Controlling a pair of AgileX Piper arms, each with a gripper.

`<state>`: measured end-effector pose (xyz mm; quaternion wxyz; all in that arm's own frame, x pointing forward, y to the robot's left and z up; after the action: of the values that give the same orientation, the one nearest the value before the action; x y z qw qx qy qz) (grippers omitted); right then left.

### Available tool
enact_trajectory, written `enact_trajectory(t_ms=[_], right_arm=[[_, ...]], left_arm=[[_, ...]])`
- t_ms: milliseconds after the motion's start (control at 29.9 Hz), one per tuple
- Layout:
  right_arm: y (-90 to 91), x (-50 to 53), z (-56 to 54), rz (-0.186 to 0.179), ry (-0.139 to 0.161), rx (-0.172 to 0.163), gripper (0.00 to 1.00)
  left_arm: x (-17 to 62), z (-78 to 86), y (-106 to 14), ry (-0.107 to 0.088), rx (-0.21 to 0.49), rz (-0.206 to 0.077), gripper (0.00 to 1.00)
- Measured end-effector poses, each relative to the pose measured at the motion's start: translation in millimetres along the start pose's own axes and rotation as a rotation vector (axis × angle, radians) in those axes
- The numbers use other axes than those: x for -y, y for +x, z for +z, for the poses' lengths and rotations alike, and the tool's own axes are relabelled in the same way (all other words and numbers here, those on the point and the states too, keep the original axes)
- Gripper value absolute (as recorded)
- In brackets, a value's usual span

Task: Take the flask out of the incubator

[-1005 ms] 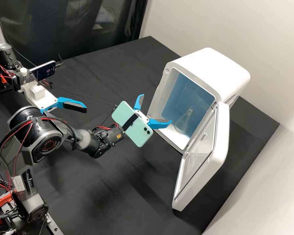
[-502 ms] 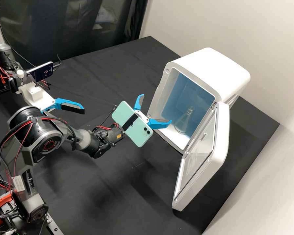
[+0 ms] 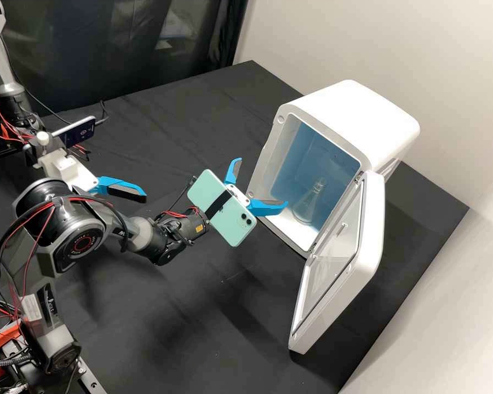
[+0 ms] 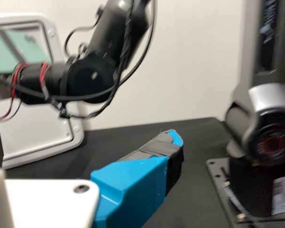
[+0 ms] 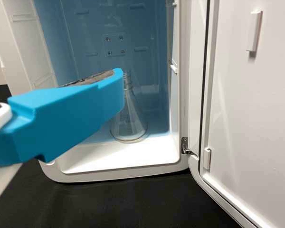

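Note:
A clear glass flask [image 3: 311,201] stands upright on the floor of the white incubator [image 3: 356,115], deep in its blue chamber. In the right wrist view the flask [image 5: 128,118] is partly hidden behind one blue finger [image 5: 66,114]. The incubator door [image 3: 339,257] hangs wide open to the right of the opening. My right gripper [image 3: 260,183] is open just outside the chamber mouth, short of the flask and holding nothing. My left gripper [image 3: 120,189] is open and empty, far to the left above the bench; its blue finger [image 4: 142,180] fills the lower middle of the left wrist view.
A mint phone [image 3: 222,208] is strapped on the right wrist, and a dark phone [image 3: 74,131] sits on the left arm. Arm bases and red cables [image 3: 16,262] crowd the left edge. The black bench [image 3: 202,306] ends close to the incubator's right side.
The left gripper has sunk a little toward the bench. The right arm, flask and door have not moved.

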<state>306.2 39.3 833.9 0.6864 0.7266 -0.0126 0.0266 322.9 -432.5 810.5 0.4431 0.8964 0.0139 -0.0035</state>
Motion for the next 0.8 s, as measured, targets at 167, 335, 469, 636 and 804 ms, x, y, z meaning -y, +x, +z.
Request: enact_trajectory(t_ms=[167,335,469,636,804], right_arm=[[0.0,0.0,0.0,0.000,0.000,0.000,1.00],[0.0,0.0,0.0,0.000,0.000,0.000,1.00],[0.0,0.0,0.0,0.000,0.000,0.000,1.00],[0.0,0.0,0.0,0.000,0.000,0.000,1.00],[0.0,0.0,0.0,0.000,0.000,0.000,1.00]], left_arm=[[6.8,-15.5,6.9,-0.002,-0.047,-0.018,1.00],[14.3,-30.4,11.6,-0.010,-0.097,-0.044,1.00],[15.3,-44.4,12.5,-0.016,-0.142,-0.050,1.00],[19.1,-61.6,16.1,-0.022,-0.191,-0.056,1.00],[26.5,-77.5,16.4,-0.032,-0.241,-0.092,1.00]])
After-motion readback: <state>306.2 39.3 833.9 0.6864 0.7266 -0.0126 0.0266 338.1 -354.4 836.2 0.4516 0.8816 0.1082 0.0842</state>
